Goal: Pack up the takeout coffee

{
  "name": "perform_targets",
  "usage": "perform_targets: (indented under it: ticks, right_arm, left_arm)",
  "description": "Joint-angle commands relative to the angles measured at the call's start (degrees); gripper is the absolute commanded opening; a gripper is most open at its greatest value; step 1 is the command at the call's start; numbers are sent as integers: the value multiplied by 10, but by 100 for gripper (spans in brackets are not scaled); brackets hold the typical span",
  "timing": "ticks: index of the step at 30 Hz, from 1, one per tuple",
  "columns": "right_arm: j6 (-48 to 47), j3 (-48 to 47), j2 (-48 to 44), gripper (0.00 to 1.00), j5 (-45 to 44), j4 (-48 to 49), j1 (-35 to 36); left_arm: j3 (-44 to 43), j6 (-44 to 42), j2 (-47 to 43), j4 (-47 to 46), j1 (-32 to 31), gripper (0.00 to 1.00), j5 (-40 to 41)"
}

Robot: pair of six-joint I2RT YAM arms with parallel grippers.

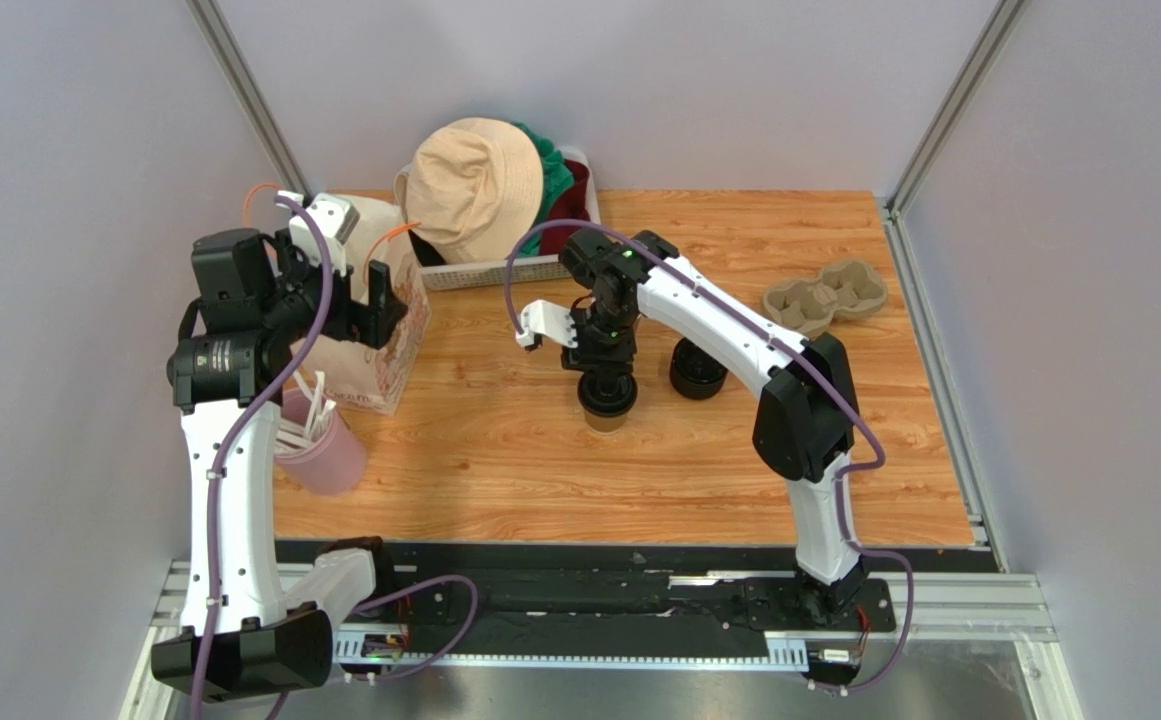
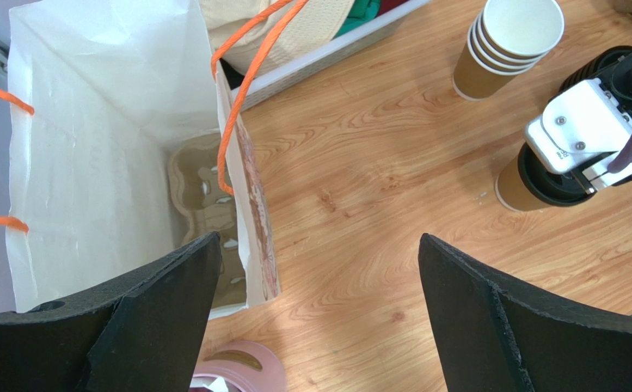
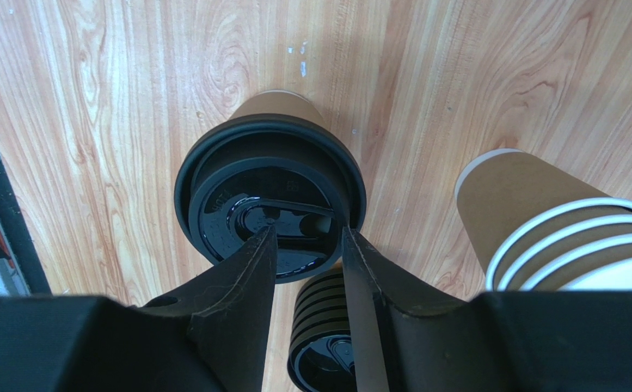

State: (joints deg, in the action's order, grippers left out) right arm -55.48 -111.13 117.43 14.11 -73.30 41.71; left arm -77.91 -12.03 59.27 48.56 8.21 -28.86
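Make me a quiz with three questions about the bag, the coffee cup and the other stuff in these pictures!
1. What lies at the bottom of the white paper bag?
A. a hat
B. a cardboard cup tray
C. straws

2. What colour are the bag's handles?
A. orange
B. blue
C. black

3. How is the brown coffee cup under the right gripper?
A. tipped over
B. upright with no lid
C. upright with its black lid on

Answers:
1 B: the left wrist view looks down into the bag and shows the tray on its floor.
2 A: orange cords loop from the bag's top edge.
3 C: the right wrist view shows the lid covering the cup's top.
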Motion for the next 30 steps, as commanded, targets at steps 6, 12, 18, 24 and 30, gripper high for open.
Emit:
perform_targets:
  ticks: [6,12,18,24,30]
  right_arm:
    - [-9,-10,-6,40,34,6,-8]
    - [-8,-23,-37,40,47,5,-8]
    - [-5,-23,-30,40,35,11,-9]
    - [-1,-21,-37,41,31,24,-9]
    - [-2,-25,-10,41,13,32,-20]
  left_arm:
    - [5,9,-5,-17,8,99,-6]
    - [4,9,-1,-18,8,99,-6]
    - [5,10,-2,-18,8,99,-6]
    - [7,10,-1,-20,8,99,-7]
    - [7,10,-5,-20,8,99,-6]
